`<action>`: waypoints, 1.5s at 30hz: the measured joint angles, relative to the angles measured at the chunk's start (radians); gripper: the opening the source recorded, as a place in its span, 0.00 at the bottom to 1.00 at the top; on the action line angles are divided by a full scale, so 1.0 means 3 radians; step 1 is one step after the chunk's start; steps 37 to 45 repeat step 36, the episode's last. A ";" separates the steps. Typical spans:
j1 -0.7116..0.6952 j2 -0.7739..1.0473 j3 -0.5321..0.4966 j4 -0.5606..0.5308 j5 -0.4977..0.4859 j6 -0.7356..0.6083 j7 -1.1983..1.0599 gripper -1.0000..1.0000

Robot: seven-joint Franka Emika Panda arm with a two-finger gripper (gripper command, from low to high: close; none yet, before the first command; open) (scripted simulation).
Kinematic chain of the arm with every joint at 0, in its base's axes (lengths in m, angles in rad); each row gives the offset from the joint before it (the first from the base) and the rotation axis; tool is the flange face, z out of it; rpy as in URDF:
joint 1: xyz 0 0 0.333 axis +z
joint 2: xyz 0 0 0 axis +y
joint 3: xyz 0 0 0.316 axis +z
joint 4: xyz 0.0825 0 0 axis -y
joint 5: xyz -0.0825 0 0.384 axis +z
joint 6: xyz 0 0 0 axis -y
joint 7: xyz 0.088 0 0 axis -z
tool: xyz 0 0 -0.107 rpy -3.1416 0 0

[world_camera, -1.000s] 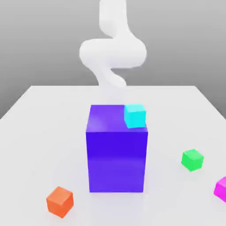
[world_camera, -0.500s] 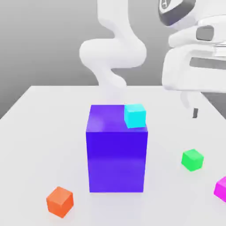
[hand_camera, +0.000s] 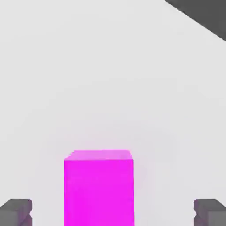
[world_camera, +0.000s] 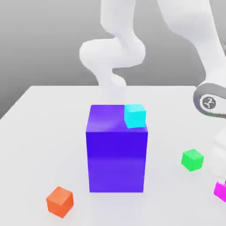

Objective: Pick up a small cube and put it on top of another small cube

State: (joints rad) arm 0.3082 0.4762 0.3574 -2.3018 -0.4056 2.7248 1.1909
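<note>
A small magenta cube (world_camera: 220,190) lies on the white table (world_camera: 39,132) at the exterior view's right edge, partly cut off by the frame. My arm comes down over it there, and my gripper (world_camera: 220,182) is low, right above it. In the hand view the magenta cube (hand_camera: 98,187) stands between my two dark fingertips (hand_camera: 16,212), with a gap on each side; the gripper (hand_camera: 112,212) is open and holds nothing. Other small cubes: a green one (world_camera: 192,159), an orange one (world_camera: 59,201), and a cyan one (world_camera: 134,115).
A tall blue-violet block (world_camera: 116,148) stands mid-table, and the cyan cube rests on its top right corner. The green cube lies close to the magenta one, toward the exterior view's left. The orange cube sits near the front left.
My arm has swung in at the exterior view's right and the hand has dropped from high above the table down to the magenta cube. No cube has moved.
</note>
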 joint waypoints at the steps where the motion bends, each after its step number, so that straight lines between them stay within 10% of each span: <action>1: 0.0074 0.0120 -0.0088 0.0031 -0.0079 0.0087 0.0059 0.00; 12: -0.0102 -0.0263 0.0152 -0.0076 0.0220 -0.0178 -0.0155 0.00; 27: 0.0260 -0.1925 0.0361 -0.1591 0.1666 -0.0133 0.1660 0.00; 33: 0.0304 -0.1287 0.0127 -0.1616 0.0895 0.0483 0.2323 0.00; 34: 0.0344 -0.1212 0.0067 -0.1611 0.0784 0.0545 0.2404 1.00; 45: 0.0345 -0.1212 0.0067 -0.1611 0.0784 0.0545 0.2404 1.00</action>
